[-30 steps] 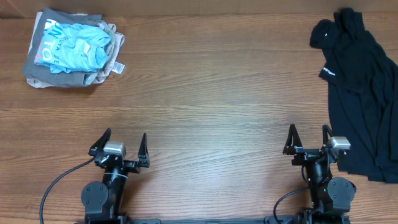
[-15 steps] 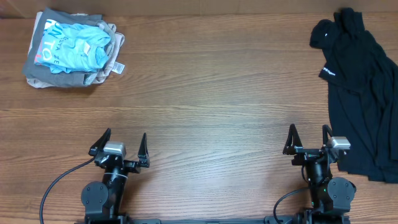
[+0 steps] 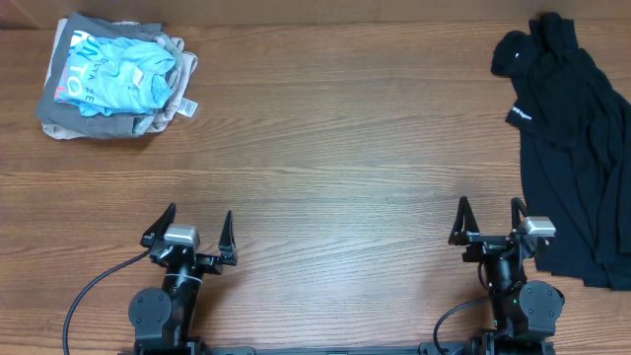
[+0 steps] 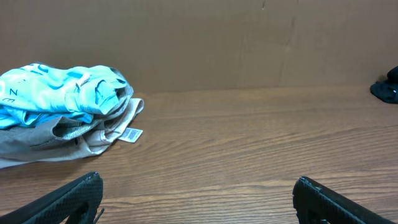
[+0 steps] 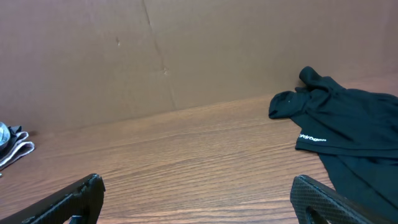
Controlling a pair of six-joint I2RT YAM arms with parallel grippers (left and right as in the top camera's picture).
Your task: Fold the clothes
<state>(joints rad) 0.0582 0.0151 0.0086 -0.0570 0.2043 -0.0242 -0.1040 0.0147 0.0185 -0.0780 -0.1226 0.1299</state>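
Folding has not begun; the task looks to be at its opening step. In the far left corner sits a heap: one sky-blue T-shirt bunched on top of one grey garment and one beige garment. The left gripper and right gripper stand spread wide, empty. One black garment sprawls along the right edge. Next, an arm would likely need to reach out and drag one piece to the centre.

Ahead of the black left gripper, a sky-blue T-shirt with white print and coral lettering tops grey and beige garments, while just beside the black right gripper a black garment bears a small white logo, all on a brown wood-grain table.
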